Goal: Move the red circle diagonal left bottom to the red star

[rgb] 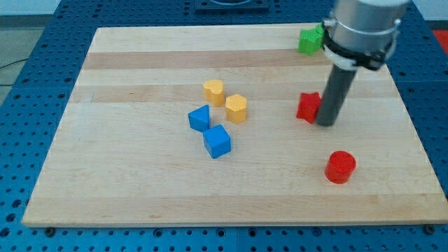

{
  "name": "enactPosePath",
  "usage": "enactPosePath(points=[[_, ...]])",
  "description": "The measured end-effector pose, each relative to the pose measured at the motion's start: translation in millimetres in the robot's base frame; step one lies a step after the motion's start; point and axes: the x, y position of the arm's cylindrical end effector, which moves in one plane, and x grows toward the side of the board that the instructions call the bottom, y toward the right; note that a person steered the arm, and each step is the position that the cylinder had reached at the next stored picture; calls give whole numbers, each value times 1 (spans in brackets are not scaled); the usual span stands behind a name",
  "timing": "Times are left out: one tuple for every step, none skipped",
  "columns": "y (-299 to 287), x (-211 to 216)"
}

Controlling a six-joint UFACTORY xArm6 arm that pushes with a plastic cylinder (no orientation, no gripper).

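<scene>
The pale wooden tabletop (140,182) lies on a blue perforated base (42,42); no container stands on it. There is no hand, only a dark rod; my tip (326,123) rests on the wood, holding nothing, touching or just beside the red star (307,106) on its view-right side. The red circle (341,166) sits near, toward the view's bottom, slightly right; a green block (309,39) is toward the top; two yellow blocks (225,99) and two blue blocks (209,130) lie well to the view's left.
</scene>
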Motion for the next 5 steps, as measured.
enactPosePath(points=[[-36,-7],[-53,-26],[-67,-30],[-83,-30],[-118,-48]])
